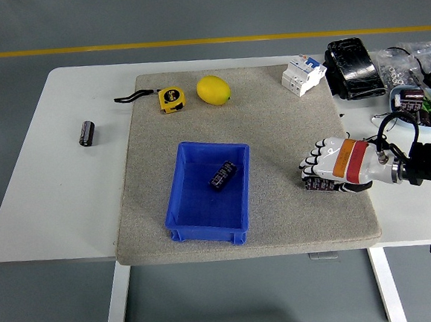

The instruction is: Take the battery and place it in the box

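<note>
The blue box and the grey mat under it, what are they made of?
The blue box looks like moulded plastic: even colour, slight sheen, thick rolled rim. The grey mat looks like felt or rough foam: speckled, matte, no shine. Which of the two, I cannot tell.

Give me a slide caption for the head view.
Battery lies in the blue box on the mat; right hand closes around another on the mat beside it.

Bright, even overhead light; sharp.
</note>
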